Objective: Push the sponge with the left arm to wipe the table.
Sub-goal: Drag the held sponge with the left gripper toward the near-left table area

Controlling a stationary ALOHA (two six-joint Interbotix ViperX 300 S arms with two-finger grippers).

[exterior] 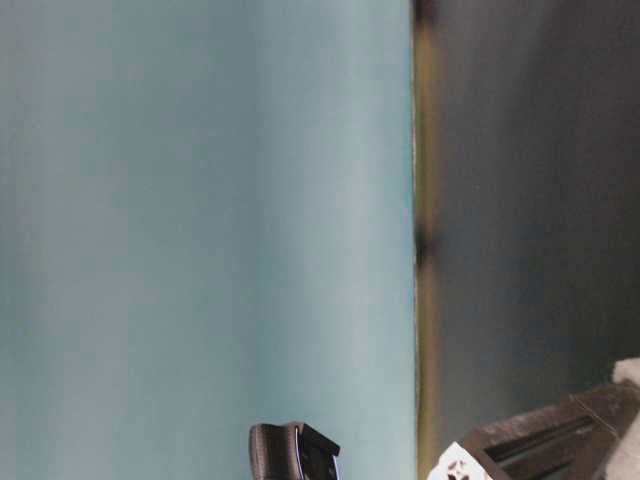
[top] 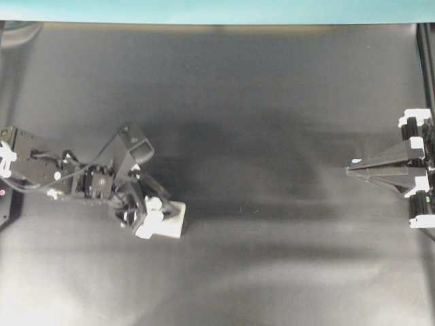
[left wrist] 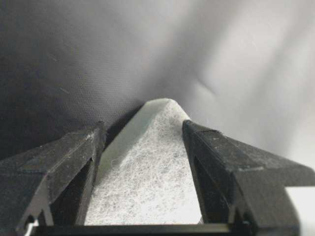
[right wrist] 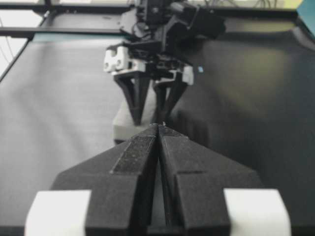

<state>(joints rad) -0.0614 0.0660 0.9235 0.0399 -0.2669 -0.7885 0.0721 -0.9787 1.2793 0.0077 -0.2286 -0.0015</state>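
The white sponge [top: 168,221] lies on the dark table [top: 272,102] at the lower left. My left gripper [top: 151,216] sits over the sponge's near corner. In the left wrist view its black fingers [left wrist: 216,157] stand partly apart with the sponge [left wrist: 152,172] filling the gap and its far corner poking out ahead. From the right wrist view the left gripper [right wrist: 150,118] comes down onto the sponge [right wrist: 123,125], which sticks out past one finger. My right gripper [top: 350,170] is shut and empty at the far right, pointing left; it also shows in its own view [right wrist: 158,126].
A teal strip [top: 217,10] runs along the table's far edge. The left arm's body and cables [top: 75,180] lie to the left of the sponge. The sheet has faint creases [left wrist: 206,88].
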